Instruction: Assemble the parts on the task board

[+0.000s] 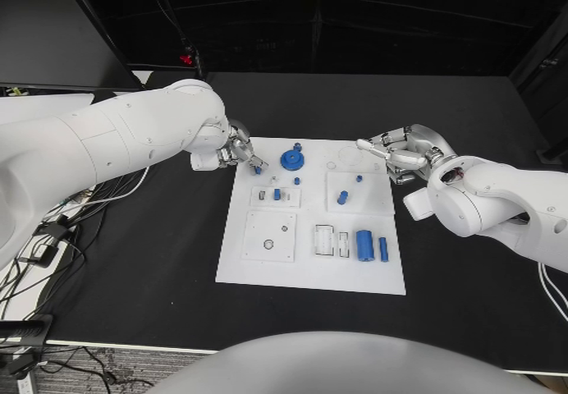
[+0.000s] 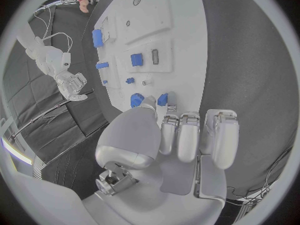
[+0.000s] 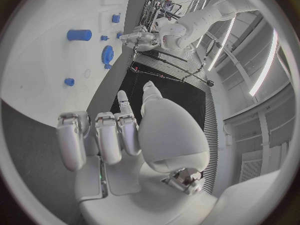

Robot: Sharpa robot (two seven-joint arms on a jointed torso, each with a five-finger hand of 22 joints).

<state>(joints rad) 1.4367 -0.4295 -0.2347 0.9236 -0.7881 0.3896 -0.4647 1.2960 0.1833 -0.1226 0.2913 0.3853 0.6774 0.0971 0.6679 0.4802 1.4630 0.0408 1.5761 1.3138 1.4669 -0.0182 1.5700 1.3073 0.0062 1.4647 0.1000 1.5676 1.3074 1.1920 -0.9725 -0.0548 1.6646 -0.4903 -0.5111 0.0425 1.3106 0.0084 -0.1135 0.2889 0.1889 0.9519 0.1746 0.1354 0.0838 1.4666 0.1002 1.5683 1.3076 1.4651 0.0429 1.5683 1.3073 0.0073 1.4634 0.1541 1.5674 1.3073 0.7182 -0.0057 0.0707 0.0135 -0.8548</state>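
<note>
The left hand (image 1: 238, 153) sat at the far-left corner of the task board (image 1: 310, 275), its fingertips closing on a small blue part (image 1: 256, 170) at the board's edge; in the left wrist view the thumb and a finger met just at that blue part (image 2: 162, 99), so it looked pinched, though whether it was lifted or seated in the board could not be told. The right hand (image 1: 400, 153) hovered over the board's far-right corner with its fingers loosely curled and nothing in them. The main risk, as I judged it, was the little piece slipping or tipping out of so shallow a pinch and rolling off onto the desk (image 1: 142, 271), since it lay right by the board's rim. The left hand could also brush the blue gear (image 1: 291, 158) standing just beside it and knock it askew. The other blue pieces, a peg (image 1: 342, 197) mid-board and two cylinders (image 1: 372, 245) near the front right, lay well apart from either hand. The contact between fingertips and part was hidden by the hand itself in the head view, and the small sockets on the board were too small to read.
</note>
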